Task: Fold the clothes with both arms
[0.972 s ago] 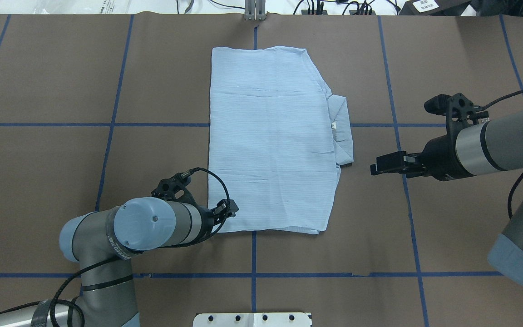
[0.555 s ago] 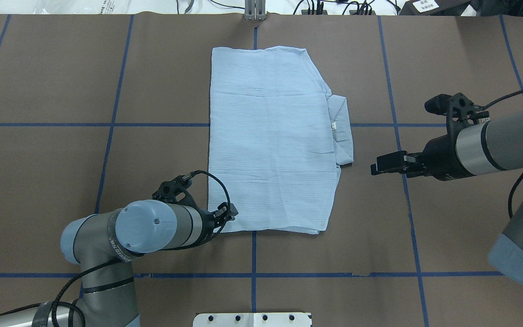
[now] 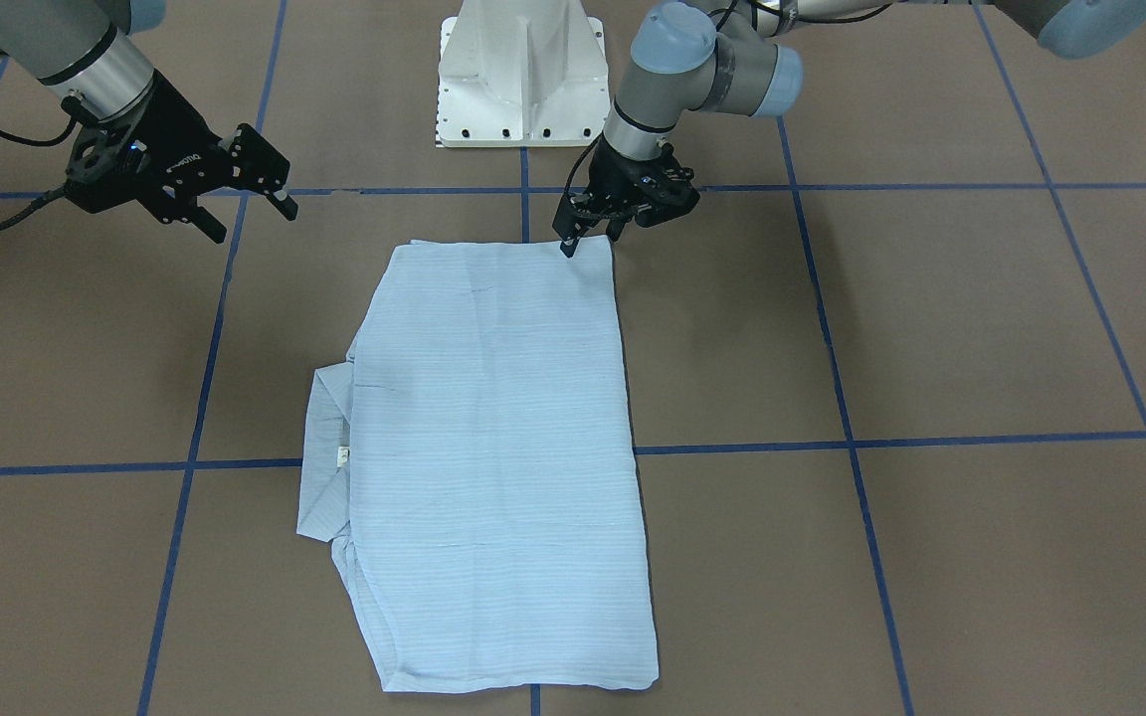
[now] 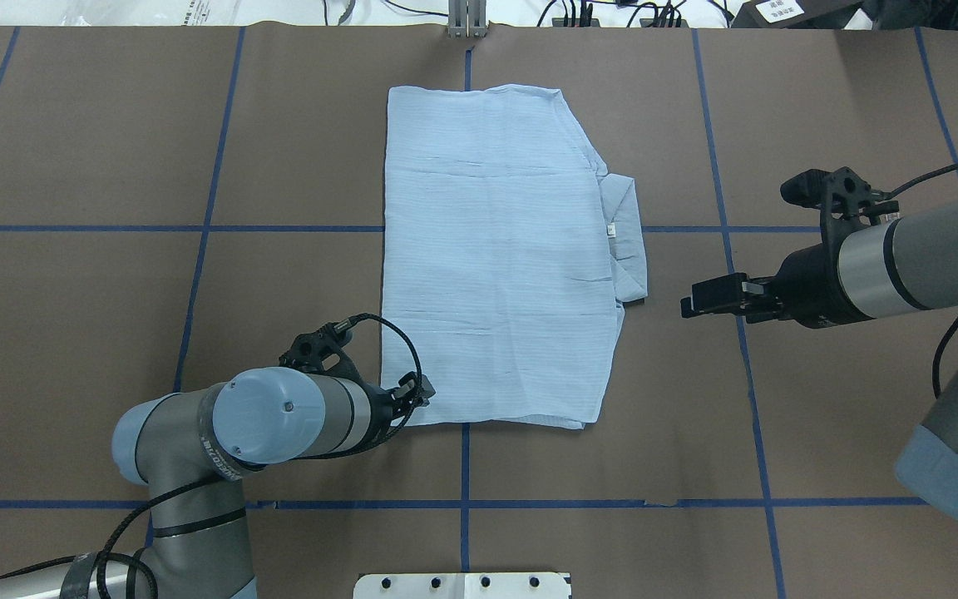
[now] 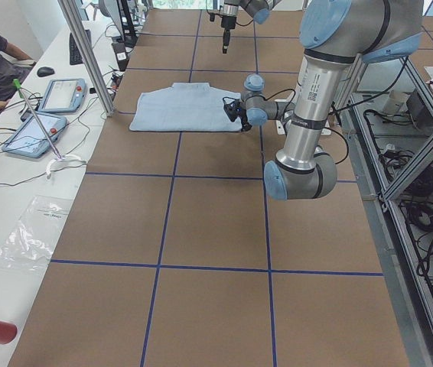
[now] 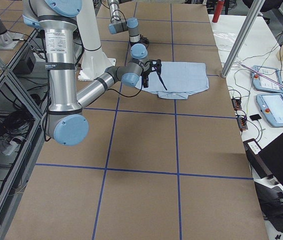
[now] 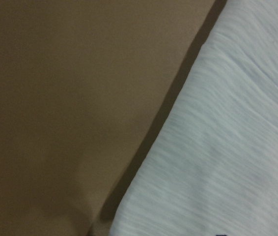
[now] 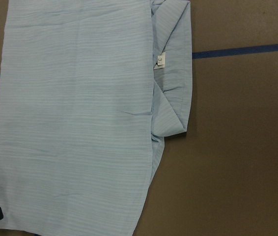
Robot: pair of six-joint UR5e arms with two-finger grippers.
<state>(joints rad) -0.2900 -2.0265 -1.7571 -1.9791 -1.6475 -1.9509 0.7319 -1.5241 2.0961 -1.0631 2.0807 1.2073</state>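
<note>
Item 1: pale blue, finely striped shirt (image 4: 496,249) of thin fabric. It is folded into a rough rectangle and lies flat in the middle of the brown worktop (image 4: 113,166), which is marked with a grid of blue tape lines. Its collar (image 4: 624,241) juts out from the long edge on the robot's right, with a small white tag (image 4: 610,230) at the neck.

Item 2: black two-finger left tool (image 3: 590,239), on a grey jointed left arm (image 4: 279,416) with light blue caps. It is lowered to the shirt corner nearest the robot on its left side. The fingers look parted, with one tip at the fabric's corner and no cloth seen gripped between them. The left wrist view is close and blurred, showing only the shirt's edge and its shadow on the worktop.

Item 3: black two-finger right tool (image 3: 255,224), on a matching grey right arm (image 4: 903,266). It is held above the worktop off the collar side, apart from the shirt and pointing toward it. The fingers are spread wide and hold nothing.

Item 4: white metal pedestal (image 3: 523,80), at the robot's edge of the worktop
</note>
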